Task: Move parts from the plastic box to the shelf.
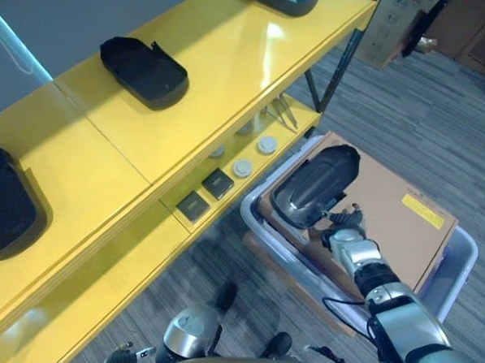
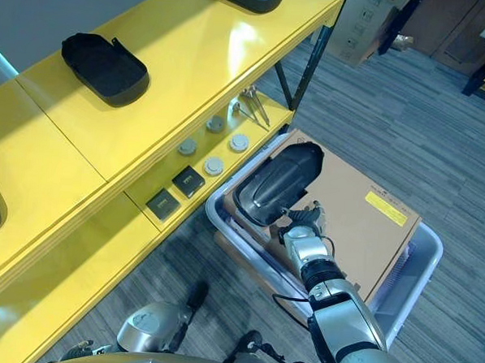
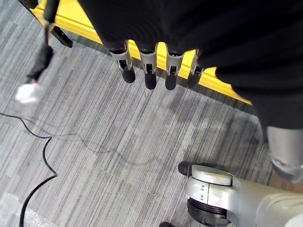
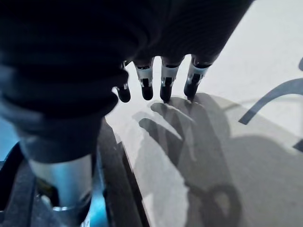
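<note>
Right wrist view: the right hand's [image 4: 94, 56] fingers [image 4: 165, 82] hang straight and slightly spread over a cardboard box [image 1: 388, 197], holding nothing. Its yellow label [image 1: 422, 210] is too small to read. Just beside the hand, a dark moulded part [image 1: 315, 185] lies in the plastic box [image 1: 458, 266], near the yellow shelf's [image 1: 232, 67] edge. The left hand [image 3: 151, 66] hangs relaxed above carpet [image 3: 118, 142].

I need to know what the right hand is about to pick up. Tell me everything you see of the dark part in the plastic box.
The dark part is a glossy, rounded oblong shell, apparently moulded plastic, with a grey sheen. It lies tilted on the cardboard box inside the plastic box, at the shelf-side end. The right hand sits at its near edge; contact is unclear.
</note>
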Controlling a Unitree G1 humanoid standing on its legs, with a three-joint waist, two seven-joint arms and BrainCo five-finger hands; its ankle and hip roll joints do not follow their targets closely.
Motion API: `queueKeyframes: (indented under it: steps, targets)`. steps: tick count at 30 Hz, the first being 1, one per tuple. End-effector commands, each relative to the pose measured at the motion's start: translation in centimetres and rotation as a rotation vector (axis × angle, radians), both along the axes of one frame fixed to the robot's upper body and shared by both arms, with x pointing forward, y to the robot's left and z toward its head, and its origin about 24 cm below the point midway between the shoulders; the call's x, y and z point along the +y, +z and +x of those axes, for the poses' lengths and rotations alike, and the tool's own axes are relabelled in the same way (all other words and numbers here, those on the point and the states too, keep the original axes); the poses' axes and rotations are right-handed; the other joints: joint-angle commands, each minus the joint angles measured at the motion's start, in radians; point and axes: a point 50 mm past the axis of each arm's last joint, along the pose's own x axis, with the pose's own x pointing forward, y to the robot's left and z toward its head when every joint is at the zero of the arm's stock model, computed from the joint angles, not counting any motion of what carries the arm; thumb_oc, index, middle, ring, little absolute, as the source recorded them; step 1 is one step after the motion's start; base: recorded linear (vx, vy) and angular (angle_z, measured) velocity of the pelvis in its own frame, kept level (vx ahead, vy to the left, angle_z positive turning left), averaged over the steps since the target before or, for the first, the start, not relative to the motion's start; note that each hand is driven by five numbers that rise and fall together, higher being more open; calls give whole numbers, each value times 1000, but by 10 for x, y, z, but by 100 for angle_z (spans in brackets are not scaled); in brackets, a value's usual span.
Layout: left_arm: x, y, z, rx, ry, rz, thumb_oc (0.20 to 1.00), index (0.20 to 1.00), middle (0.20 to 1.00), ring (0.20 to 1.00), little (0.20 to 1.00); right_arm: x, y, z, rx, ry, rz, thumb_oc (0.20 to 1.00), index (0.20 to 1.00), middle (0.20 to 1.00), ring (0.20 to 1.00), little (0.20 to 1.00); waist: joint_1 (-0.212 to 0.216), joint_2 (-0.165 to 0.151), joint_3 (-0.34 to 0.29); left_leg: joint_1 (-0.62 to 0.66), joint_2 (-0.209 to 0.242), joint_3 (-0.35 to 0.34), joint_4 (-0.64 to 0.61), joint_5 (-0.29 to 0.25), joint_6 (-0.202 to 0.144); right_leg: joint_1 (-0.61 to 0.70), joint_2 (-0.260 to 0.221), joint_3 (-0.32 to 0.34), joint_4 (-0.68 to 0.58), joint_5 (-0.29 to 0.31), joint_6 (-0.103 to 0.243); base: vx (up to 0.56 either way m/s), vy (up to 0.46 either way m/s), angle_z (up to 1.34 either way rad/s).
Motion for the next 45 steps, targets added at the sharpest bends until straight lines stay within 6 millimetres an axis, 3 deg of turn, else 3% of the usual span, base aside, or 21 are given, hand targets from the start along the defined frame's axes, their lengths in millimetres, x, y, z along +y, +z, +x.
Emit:
queueKeyframes:
  steps: [1, 8, 9, 10, 11, 23, 28, 30, 33, 36, 40, 41, 45]
  targets:
    - [15, 3, -13, 50, -70, 42, 1000, 1000, 1000, 1000, 1000, -12, 16, 7, -23, -5, -144, 1000, 1000, 1000, 1000, 1000, 33, -2, -47, -75, 50, 38, 113, -88, -8, -103, -108, 62, 82, 30, 85, -47, 13, 9]
    - [20, 7, 1, 4, -75, 35, 1000, 1000, 1000, 1000, 1000, -29, 18, 7, -4, -45, -161, 1000, 1000, 1000, 1000, 1000, 46, -1, -7, -123, 41, 29, 136, -84, -3, -137, -108, 61, 95, 35, 93, -61, -8, 7]
    - [21, 8, 3, -3, -75, 35, 1000, 1000, 1000, 1000, 1000, -31, 19, 7, -4, -47, -159, 533, 533, 533, 533, 533, 46, -2, -3, -128, 41, 29, 138, -84, -2, -141, -107, 62, 97, 36, 94, -49, -29, 3]
    - [22, 8, 5, -7, -76, 36, 1000, 1000, 1000, 1000, 1000, -31, 19, 7, -4, -48, -160, 266, 266, 266, 266, 266, 47, -3, 0, -130, 41, 29, 138, -83, -2, -142, -106, 62, 97, 37, 94, -37, -25, 2]
    - [22, 9, 6, -9, -77, 36, 1000, 1000, 1000, 1000, 1000, -32, 19, 7, -4, -48, -160, 200, 200, 200, 200, 200, 47, -3, 1, -131, 40, 29, 139, -83, -2, -143, -106, 62, 97, 37, 94, -24, -33, 2]
    - [26, 14, 20, -79, -97, 46, 1000, 1000, 1000, 1000, 1000, -41, 30, 11, -86, -90, -102, 200, 200, 200, 200, 200, 42, -16, 22, -139, 47, 39, 146, -90, 1, -154, -92, 72, 97, 38, 91, -21, -55, 2]
    - [24, 20, 31, -189, 28, -74, 1000, 1000, 1000, 1000, 1000, -51, 37, 7, -128, -76, -130, 200, 200, 200, 200, 200, 16, -29, 4, -119, 60, 57, 137, -92, -2, -147, -83, 85, 84, 42, 88, -15, -95, -3]
    - [21, 23, 38, -235, 37, -110, 1000, 1000, 1000, 1000, 1000, -54, 36, 3, -138, -70, -133, 200, 200, 200, 200, 200, 7, -36, -6, -114, 62, 63, 132, -89, -2, -145, -82, 86, 79, 45, 87, 1, -85, -7]
    - [13, 40, 65, -363, 34, -238, 1000, 1000, 1000, 1000, 1000, -56, 32, -9, -170, -62, -129, 200, 200, 200, 200, 200, -16, -49, -30, -83, 75, 81, 115, -92, -3, -132, -74, 99, 71, 49, 87, 18, -128, -4]
    - [-12, 77, 106, -517, 3, -514, 1000, 1000, 1000, 1000, 1000, -59, 18, -37, -178, -55, -128, 200, 200, 200, 200, 200, -47, -60, -80, -23, 93, 110, 88, -100, -2, -99, -65, 116, 52, 56, 85, 75, -142, -18]
    - [-42, 112, 133, -588, -72, -741, 1000, 1000, 1000, 1000, 1000, -65, 9, -54, -175, -54, -137, 200, 200, 200, 200, 200, -78, -61, -126, 35, 109, 137, 62, -104, -4, -66, -53, 137, 29, 60, 75, 51, -94, -28]
    - [-57, 122, 145, -586, -89, -824, 1000, 1000, 1000, 1000, 1000, -63, 7, -57, -174, -35, -147, 200, 200, 200, 200, 200, -103, -64, -148, 62, 116, 159, 49, -103, -9, -52, -47, 151, 13, 64, 71, 21, -76, -33]
    - [-82, 132, 160, -562, -108, -926, 1000, 1000, 1000, 1000, 1000, -56, 6, -56, -180, -8, -146, 200, 200, 200, 200, 200, -136, -70, -172, 87, 125, 186, 39, -104, -13, -41, -39, 173, -2, 67, 66, 0, -50, -21]
